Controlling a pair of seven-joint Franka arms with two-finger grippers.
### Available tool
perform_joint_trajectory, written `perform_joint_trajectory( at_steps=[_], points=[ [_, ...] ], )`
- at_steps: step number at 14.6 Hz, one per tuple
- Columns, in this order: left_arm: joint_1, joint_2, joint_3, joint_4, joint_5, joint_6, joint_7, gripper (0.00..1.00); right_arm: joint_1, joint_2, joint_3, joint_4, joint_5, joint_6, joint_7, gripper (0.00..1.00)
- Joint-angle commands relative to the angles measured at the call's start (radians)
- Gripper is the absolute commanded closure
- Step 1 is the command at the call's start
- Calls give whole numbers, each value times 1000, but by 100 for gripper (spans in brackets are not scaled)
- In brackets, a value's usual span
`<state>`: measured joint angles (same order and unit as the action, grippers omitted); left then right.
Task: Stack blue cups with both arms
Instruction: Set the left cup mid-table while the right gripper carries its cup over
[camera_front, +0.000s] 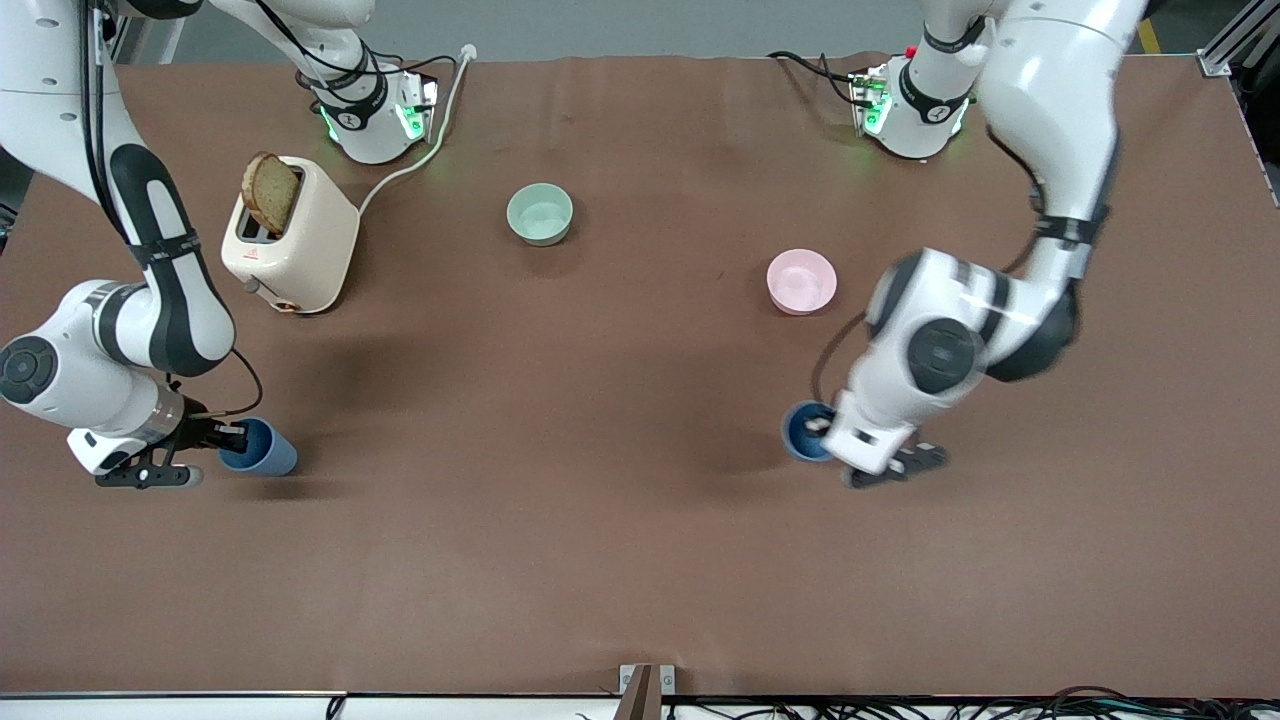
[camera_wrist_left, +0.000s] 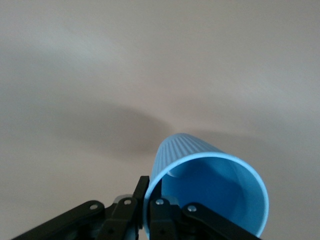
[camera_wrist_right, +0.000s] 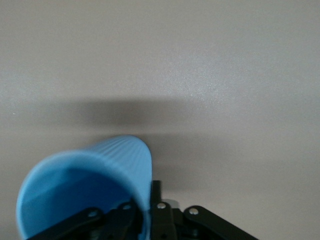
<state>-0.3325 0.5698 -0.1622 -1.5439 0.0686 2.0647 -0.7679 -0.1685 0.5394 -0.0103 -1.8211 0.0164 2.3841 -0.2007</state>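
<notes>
One blue cup (camera_front: 268, 452) is in my right gripper (camera_front: 232, 440), toward the right arm's end of the table. The fingers are shut on its rim, one inside and one outside, and the cup is tilted low over the table. In the right wrist view the gripper (camera_wrist_right: 150, 192) pinches the cup's wall (camera_wrist_right: 85, 180). The second blue cup (camera_front: 802, 432) is in my left gripper (camera_front: 822, 428), toward the left arm's end, with its mouth facing up toward the front camera. In the left wrist view the gripper (camera_wrist_left: 148, 187) is shut on that cup's rim (camera_wrist_left: 210, 190).
A cream toaster (camera_front: 300, 250) with a bread slice (camera_front: 270, 192) stands near the right arm's base, and its white cord (camera_front: 420, 150) runs toward the base. A pale green bowl (camera_front: 540, 213) and a pink bowl (camera_front: 801, 281) sit farther from the front camera than the cups.
</notes>
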Motion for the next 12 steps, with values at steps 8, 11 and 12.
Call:
perform_joint_trajectory(
  at_steps=[8, 11, 12],
  points=[
    [-255, 113, 7, 5, 7, 149, -402, 99, 67, -56, 16, 333, 98, -492, 168, 99],
    [-273, 133, 7, 4, 7, 178, -432, 83, 199, -110, 15, 344, 119, -552, 405, 99],
    [-273, 137, 7, 5, 7, 178, -432, 54, 246, -121, 16, 345, 120, -560, 491, 99]
  ],
)
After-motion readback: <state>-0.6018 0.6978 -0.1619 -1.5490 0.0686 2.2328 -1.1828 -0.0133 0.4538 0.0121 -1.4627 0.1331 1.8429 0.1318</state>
